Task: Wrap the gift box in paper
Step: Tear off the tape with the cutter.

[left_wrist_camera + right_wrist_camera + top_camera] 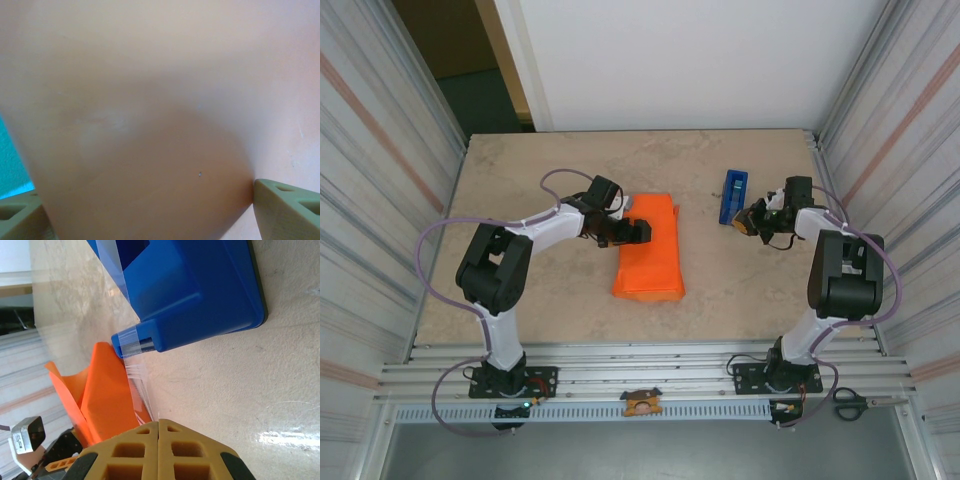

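At centre left of the top view, the left gripper [626, 232] stood released, its fingers [287, 210] spread wide over the left edge of the paper [648, 250], which lay folded into a long bundle at mid-frame, the box presumably hidden inside. The paper was judged light, thin and springy, apt to unfold or slide unless pressed along the fold where the stiff box backs it. At centre right, the right gripper [750, 218] was clenched on a strip of tape [142, 390] drawn from the blue dispenser [733, 195]; the tape was judged flimsy and sticky, best kept taut.
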Action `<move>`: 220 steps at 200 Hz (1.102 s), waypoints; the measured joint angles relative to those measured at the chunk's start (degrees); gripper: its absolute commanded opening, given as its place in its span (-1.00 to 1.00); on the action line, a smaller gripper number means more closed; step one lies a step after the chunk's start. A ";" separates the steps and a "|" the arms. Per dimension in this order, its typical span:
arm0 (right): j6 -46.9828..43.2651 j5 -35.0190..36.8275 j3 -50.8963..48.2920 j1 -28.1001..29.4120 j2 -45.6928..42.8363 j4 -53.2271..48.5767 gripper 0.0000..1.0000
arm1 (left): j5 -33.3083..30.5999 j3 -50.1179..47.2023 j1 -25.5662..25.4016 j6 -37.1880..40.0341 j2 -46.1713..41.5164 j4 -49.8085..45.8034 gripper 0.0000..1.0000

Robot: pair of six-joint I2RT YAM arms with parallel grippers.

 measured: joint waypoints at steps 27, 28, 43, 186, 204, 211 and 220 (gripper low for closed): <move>-0.28 0.83 -0.04 0.00 -1.03 -0.42 -1.00 | 0.00 0.00 0.00 0.00 0.00 -0.02 0.79; -0.28 0.85 -0.04 0.00 -1.05 -0.44 -1.00 | 0.00 0.00 0.00 0.00 0.00 0.00 0.79; -0.90 1.25 -0.04 0.00 -1.31 -0.70 -1.00 | -0.02 0.00 0.00 0.00 0.00 0.00 0.79; -4.33 7.52 0.66 1.55 4.68 2.64 -1.00 | 0.00 0.00 0.00 0.00 0.07 -0.02 0.76; -5.01 8.94 1.55 1.79 5.42 2.21 -1.00 | 0.02 0.00 0.00 -0.02 0.07 0.00 0.75; -5.42 9.46 1.66 1.90 5.46 2.08 -1.00 | 0.00 0.00 0.00 -0.04 0.07 0.00 0.75; -5.86 10.05 1.84 1.97 5.46 1.75 -1.00 | 0.00 0.00 0.00 -0.07 0.04 0.00 0.75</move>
